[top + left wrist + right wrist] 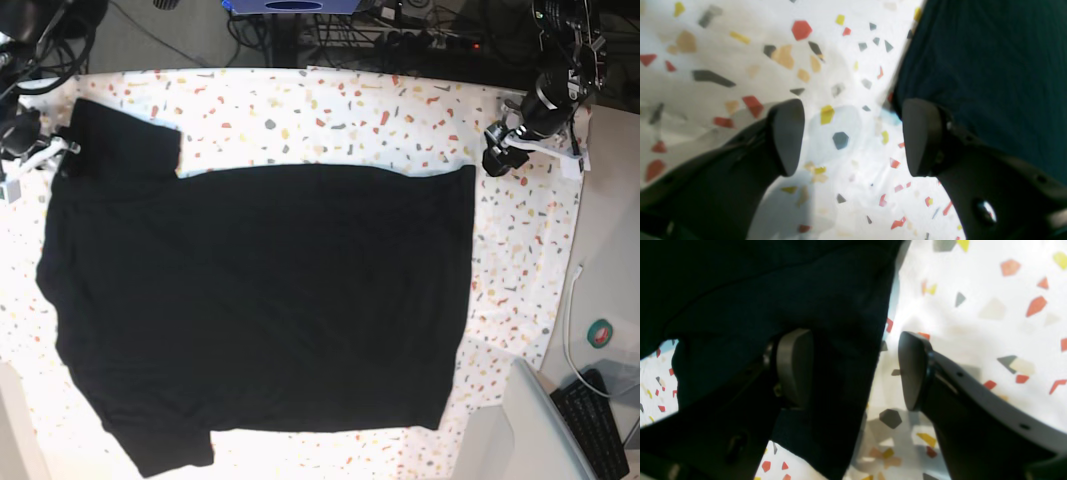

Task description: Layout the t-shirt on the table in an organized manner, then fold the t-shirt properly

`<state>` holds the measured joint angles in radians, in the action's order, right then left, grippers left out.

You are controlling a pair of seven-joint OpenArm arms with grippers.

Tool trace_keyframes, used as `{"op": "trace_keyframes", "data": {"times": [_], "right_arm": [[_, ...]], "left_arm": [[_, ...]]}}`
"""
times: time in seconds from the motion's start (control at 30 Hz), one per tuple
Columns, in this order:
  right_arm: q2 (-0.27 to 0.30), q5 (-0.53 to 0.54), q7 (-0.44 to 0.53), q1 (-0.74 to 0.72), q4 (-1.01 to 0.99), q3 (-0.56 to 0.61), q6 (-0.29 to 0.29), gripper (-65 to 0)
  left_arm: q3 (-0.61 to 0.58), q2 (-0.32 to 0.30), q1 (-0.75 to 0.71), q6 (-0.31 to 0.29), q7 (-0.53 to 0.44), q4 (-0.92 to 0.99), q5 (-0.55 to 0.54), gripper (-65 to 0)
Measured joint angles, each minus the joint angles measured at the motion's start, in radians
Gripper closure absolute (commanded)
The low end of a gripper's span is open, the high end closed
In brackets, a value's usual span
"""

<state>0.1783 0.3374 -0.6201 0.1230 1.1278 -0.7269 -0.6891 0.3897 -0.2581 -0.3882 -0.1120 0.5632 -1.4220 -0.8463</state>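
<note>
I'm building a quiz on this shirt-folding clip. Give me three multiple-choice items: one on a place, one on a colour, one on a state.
1. Where is the left gripper?
A. by the shirt's far corner
B. over the shirt's middle
C. out of view

2. What colour is the t-shirt?
A. white
B. black
C. red

3. How is the right gripper?
A. shut on cloth
B. open
C. hidden

Answers: 1 A, the base view shows it beside that corner; 2 B, dark cloth on the flecked table; 3 B, its pads stand apart.

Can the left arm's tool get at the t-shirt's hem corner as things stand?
Probably yes: the left tool is open over bare table, the t-shirt edge lies just beside one finger, and nothing sits between them.
</note>
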Motion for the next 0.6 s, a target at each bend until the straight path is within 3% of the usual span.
{"op": "trace_keyframes", "data": {"times": [0.17,0.4,0.6], "right_arm": [[-0.006,0.005,-0.016,0.0,-0.011,0.0,0.0,0.0],[-0.008,0.008,-0.015,0.002,-0.011,0.0,0.0,0.0],[-0.008,0.007,-0.015,0.002,-0.011,0.001,0.0,0.0]], "left_arm": [[-0.088,0.011,-0.027,-0.005,-0.018,-0.007,0.0,-43.3],[-0.088,0.111,-0.061,-0.021,-0.057,-0.02,-0.018,-43.3],[-0.089,0.117,-0.055,-0.003,-0.023,-0.056,-0.005,-43.3]]}}
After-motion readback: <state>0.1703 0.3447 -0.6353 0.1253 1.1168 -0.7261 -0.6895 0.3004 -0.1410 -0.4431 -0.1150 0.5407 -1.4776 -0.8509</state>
